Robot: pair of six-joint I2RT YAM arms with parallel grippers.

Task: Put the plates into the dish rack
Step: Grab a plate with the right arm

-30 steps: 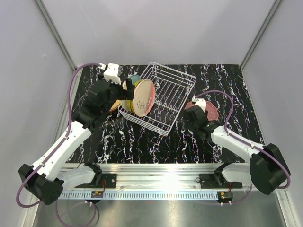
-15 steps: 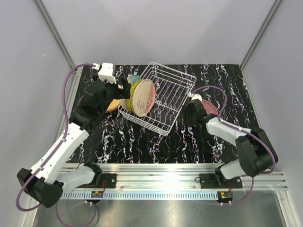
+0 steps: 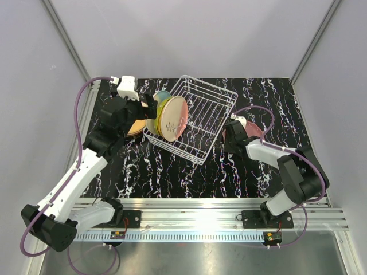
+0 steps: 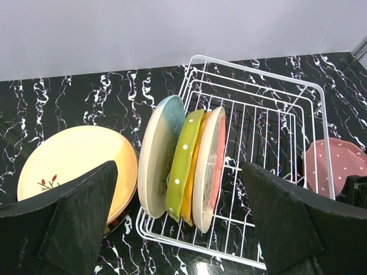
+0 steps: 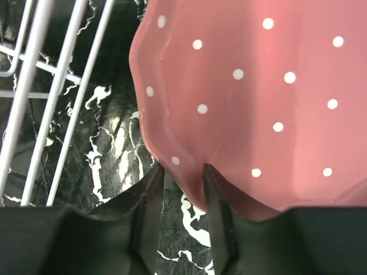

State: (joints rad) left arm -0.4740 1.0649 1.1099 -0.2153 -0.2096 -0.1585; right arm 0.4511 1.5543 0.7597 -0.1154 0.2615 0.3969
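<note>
The white wire dish rack holds several plates upright at its left end: cream-blue, yellow-green, an orange sliver and peach, whose sprig face shows from above. My left gripper hangs open and empty above them, jaws wide apart. A pink white-dotted plate lies flat right of the rack. My right gripper points down on its near-left rim, one finger outside and one inside, closing on it.
A yellow plate with a small red motif lies flat on a low stack left of the rack. The rack's right half stands without plates. The black marbled table is walled by grey panels.
My right gripper has slid in toward the rack side of the pink plate and settled on its rim. My left gripper has drawn back a little to the left of the rack's plates.
</note>
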